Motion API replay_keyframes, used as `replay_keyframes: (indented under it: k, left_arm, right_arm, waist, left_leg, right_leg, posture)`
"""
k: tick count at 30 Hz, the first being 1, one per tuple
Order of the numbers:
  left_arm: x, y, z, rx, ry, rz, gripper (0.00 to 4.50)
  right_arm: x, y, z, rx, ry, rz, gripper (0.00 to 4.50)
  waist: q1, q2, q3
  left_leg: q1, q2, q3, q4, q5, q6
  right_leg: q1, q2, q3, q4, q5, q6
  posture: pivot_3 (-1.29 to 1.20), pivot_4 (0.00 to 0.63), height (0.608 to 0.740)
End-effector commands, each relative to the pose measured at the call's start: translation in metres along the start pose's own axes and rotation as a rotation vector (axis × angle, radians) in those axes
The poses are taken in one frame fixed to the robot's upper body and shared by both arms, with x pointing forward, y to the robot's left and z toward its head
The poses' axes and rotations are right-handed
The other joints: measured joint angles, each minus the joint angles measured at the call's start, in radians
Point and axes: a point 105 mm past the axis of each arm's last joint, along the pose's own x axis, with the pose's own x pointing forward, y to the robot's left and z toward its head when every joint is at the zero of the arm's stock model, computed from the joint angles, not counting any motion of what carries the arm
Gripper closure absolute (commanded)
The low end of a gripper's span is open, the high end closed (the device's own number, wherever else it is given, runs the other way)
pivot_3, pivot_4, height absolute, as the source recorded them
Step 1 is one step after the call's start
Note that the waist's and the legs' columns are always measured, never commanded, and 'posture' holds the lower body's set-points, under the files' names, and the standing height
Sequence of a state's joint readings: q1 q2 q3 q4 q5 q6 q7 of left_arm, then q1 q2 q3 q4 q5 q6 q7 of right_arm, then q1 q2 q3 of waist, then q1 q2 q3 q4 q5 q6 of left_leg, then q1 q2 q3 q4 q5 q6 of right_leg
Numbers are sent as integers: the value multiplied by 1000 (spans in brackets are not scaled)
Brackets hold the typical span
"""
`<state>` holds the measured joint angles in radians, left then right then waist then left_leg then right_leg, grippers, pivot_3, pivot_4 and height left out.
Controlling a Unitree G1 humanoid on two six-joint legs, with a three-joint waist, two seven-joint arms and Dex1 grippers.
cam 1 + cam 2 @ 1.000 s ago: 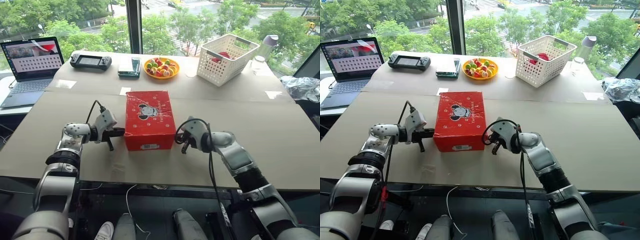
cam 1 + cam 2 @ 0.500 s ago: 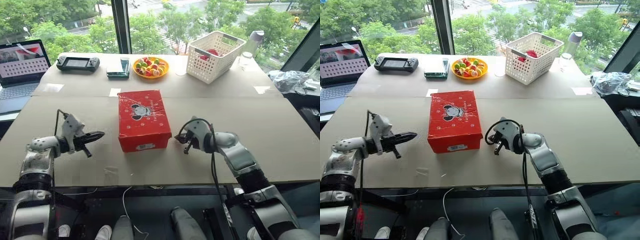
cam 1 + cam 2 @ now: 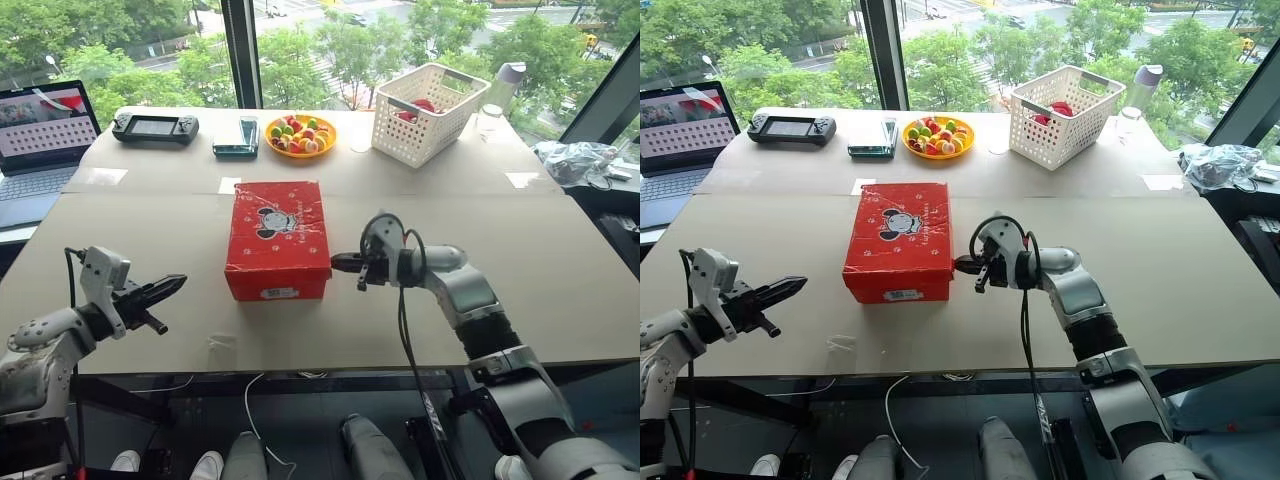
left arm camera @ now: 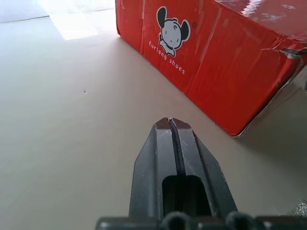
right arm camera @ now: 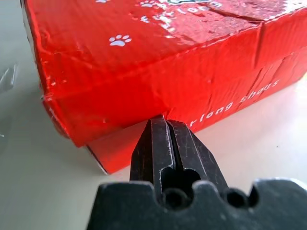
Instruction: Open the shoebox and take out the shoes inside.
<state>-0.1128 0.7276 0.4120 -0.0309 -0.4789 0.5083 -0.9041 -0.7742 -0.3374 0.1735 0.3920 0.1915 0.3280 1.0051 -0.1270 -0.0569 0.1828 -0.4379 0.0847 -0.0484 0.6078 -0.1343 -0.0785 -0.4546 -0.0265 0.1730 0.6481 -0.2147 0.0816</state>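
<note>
Shoebox: the red shoebox (image 3: 278, 238) sits shut near the middle of the worktop (image 3: 560, 270), its mouse-print lid flat, barcode label toward the robot; the shoes are hidden inside.
Change: a second ago both hands flanked the box; since then the left hand has pulled back toward the worktop's near left edge, while the right hand has risen to the lid's lower edge on the box's right side.
Meaning: probably the right hand is lining up to pry the lid; opening is not yet begun.
Right hand: the right hand (image 3: 343, 262) is fully closed, empty, its tip at or just short of the lid seam; contact is unclear.
Left hand: the left hand (image 3: 172, 284) is fully closed, empty, well apart from the box.
</note>
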Motion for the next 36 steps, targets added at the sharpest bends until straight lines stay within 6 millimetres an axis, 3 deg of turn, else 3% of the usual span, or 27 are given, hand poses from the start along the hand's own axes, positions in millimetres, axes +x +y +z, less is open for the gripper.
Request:
replay_keyframes:
  k: [1,8,13,18,20,22,24,25,26,28,31,36]
  left_arm:
    - [-2,-2,11,24,-33,3,4492]
    - [-1,-7,7,24,-24,-11,4492]
    - [-3,-13,2,24,-4,-22,4492]
    - [-2,-18,-1,15,1,-31,4492]
    - [-2,-20,-3,11,2,-35,4492]
    - [-1,-21,-4,8,3,-38,4492]
    - [-1,-23,-6,1,2,-41,4492]
    - [-1,-23,-7,1,2,-42,4492]
    - [-1,-24,-7,0,1,-42,4492]
    - [-1,-25,-7,3,0,-43,4492]
    - [-8,-30,-7,-9,9,-62,4492]
    - [-27,-34,-16,-37,71,-83,4492]
  right_arm:
    - [1,-1,30,-4,-113,21,4500]
    - [12,19,69,-75,-173,118,4500]
    - [20,41,98,-222,-154,205,4500]
    - [32,48,128,-419,-106,223,4500]
    - [42,48,155,-487,-131,186,4500]
    - [52,46,194,-483,-235,119,4500]
    - [58,46,256,-375,-472,3,4500]
    - [54,43,282,-227,-611,-28,4500]
    - [52,39,296,-99,-693,-44,4500]
    - [57,33,293,-26,-693,-64,4500]
    - [71,24,260,-61,-568,-98,4500]
    - [69,10,229,-69,-499,-124,4500]
  waist:
    - [-1,0,0]
    - [-2,0,0]
    - [-1,0,0]
    - [0,1,0]
    - [-3,2,1]
    - [-11,2,1]
    - [-20,2,1]
    - [-24,3,2]
    - [-27,3,2]
    - [-27,2,1]
    - [-18,-7,-4]
    - [-20,-7,-4]
  left_leg:
    - [0,0,0,0,0,0]
    - [0,0,0,0,0,0]
    - [0,0,0,-1,0,0]
    - [0,0,0,0,0,0]
    - [0,0,0,0,0,0]
    - [0,0,0,-1,0,0]
    - [0,1,-1,-3,0,0]
    - [0,1,-2,-3,0,0]
    - [-1,1,-2,-4,0,0]
    - [-2,1,-4,-4,0,0]
    - [-2,1,-7,-5,0,0]
    - [-7,1,-7,-2,0,-1]
  right_leg:
    - [0,0,0,0,0,0]
    - [0,0,0,0,0,0]
    - [-1,0,0,0,0,-1]
    - [-1,0,-1,0,-1,-2]
    - [-2,0,-1,0,-2,-4]
    - [-3,0,-1,1,-1,-4]
    - [-4,0,-2,1,0,-3]
    - [-4,0,-4,1,0,-4]
    - [-4,0,-4,1,0,-4]
    - [-4,0,-6,1,-1,-5]
    - [0,-1,-11,0,-4,-9]
    - [-3,-3,-12,-1,-4,-9]
  posture:
    - [0,150,725]
    - [0,150,725]
    - [0,150,725]
    - [0,150,725]
    - [0,150,725]
    - [0,150,725]
    - [0,150,725]
    - [0,150,725]
    - [0,150,725]
    - [0,150,725]
    - [0,150,725]
    - [0,150,725]
